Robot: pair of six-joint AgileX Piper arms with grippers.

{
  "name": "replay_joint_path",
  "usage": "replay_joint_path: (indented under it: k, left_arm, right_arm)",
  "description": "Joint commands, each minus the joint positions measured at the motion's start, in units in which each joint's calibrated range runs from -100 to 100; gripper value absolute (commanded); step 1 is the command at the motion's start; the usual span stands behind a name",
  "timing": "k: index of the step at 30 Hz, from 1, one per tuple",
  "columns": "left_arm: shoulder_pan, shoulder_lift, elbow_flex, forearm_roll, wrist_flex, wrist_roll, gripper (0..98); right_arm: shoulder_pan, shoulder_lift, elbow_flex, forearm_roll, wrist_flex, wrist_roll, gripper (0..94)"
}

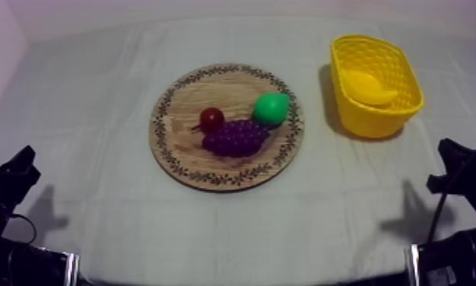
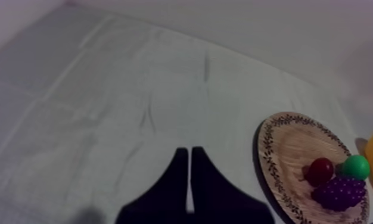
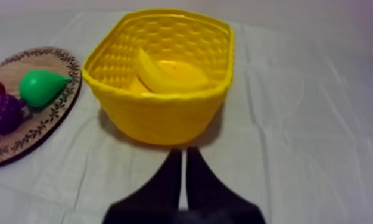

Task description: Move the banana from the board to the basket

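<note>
The banana (image 1: pixel 370 88) lies inside the yellow basket (image 1: pixel 408 80) at the table's right; it shows in the right wrist view too, banana (image 3: pixel 165 74) within the basket (image 3: pixel 159 113). The round wooden board (image 1: pixel 182 99) in the middle carries a green pear (image 1: pixel 271 108), a small red fruit (image 1: pixel 211 118) and purple grapes (image 1: pixel 237 138). My left gripper (image 2: pixel 190 156) is shut on nothing, over bare cloth left of the board (image 2: pixel 284 146). My right gripper (image 3: pixel 184 156) is shut on nothing, just in front of the basket. Both arms are at the table's sides (image 1: pixel 9 179) (image 1: pixel 458 163).
Grey-white cloth (image 1: pixel 96 114) covers the table, with open cloth to the left of the board and along the front. The basket stands close to the board's right rim. A wall runs along the far edge.
</note>
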Motion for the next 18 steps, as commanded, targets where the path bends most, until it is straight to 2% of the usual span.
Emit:
replay_joint_path:
  k: [1,5,9,12,18]
  left_arm:
    - [0.01,-0.01,0.01,-0.02,-0.01,-0.02,0.1]
    - [0.01,-0.01,0.01,-0.02,-0.01,-0.02,0.1]
    - [0.01,-0.01,0.01,-0.02,-0.01,-0.01,0.1]
    - [0.01,-0.01,0.01,-0.02,-0.01,-0.01,0.1]
    - [0.01,-0.01,0.01,-0.02,-0.01,0.01,0.1]
  right_arm:
    - [0.18,0.04,-0.06,0.82,0.54,-4.75,0.5]
    - [0.68,-0.03,-0.52,2.35,2.81,-8.61,0.6]
    - [1.18,-0.05,-0.56,2.77,3.28,-9.45,0.7]
    - [1.29,-0.06,-0.07,2.9,1.76,-6.3,0.7]
    - [1.4,-0.06,0.27,2.94,0.46,4.24,0.5]
